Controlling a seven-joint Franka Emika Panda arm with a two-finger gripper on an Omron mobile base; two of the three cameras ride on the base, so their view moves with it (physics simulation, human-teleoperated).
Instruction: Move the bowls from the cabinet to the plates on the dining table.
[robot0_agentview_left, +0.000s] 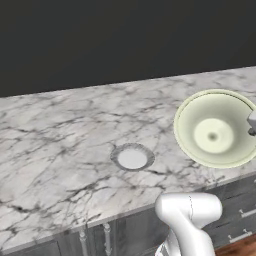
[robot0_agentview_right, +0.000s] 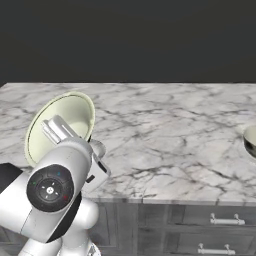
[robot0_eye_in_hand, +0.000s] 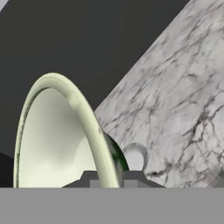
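While claw (robot0_eye_in_hand: 107, 180) grips bowl (robot0_agentview_left: 216, 128), plate (robot0_agentview_left: 132, 157) (bare) lies near.

A flat dark wall (robot0_agentview_left: 125, 35) fills the upper part of the frame. Dark grey drawer fronts (robot0_agentview_right: 200, 220) with short silver handles (robot0_agentview_right: 226, 220) run along the bottom, and a strip of wooden floor (robot0_agentview_left: 240, 247) shows at the lower right.

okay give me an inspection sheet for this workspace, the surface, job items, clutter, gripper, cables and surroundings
Surface: dining table, white marble with grey veins.
Job's things: bowl held tilted above the table; plate lying bare on the table; second bowl at the right edge of the right base view.
Clutter: nothing seen.
Gripper: gripper shut on the bowl's rim.
Cables: nothing seen.
Surroundings: dark wall behind; dark grey drawers with silver handles below.
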